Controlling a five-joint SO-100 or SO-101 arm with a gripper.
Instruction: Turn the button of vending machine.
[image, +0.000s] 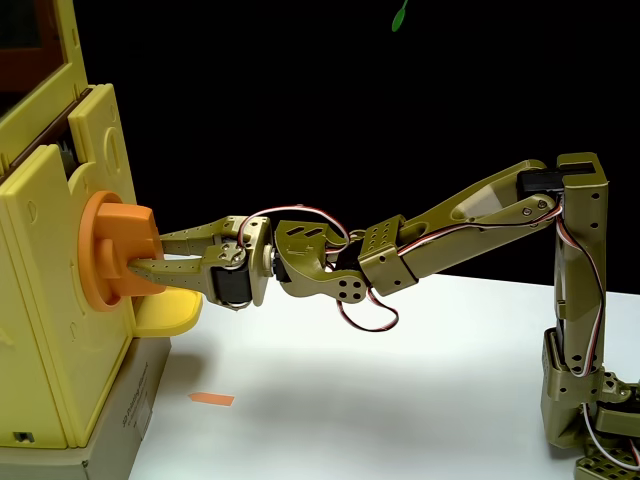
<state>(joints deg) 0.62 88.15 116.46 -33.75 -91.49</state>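
The pale-yellow vending machine (45, 310) stands at the left of the fixed view, its red-framed window at the top left corner. Its orange button (112, 250), a round disc with a thick bar sticking out to the right, sits on the machine's side. My olive-green arm reaches in from the right. My gripper (150, 255) has its two fingers closed on the bar of the button, one finger on the near side and one on the far side. A small yellow tray (165, 312) juts out just under the button.
The machine stands on a grey cardboard box (125, 420) on a white table (400, 380). A small orange tag (212, 399) lies on the table near the box. My arm's base (585, 400) stands at the right edge. The background is black.
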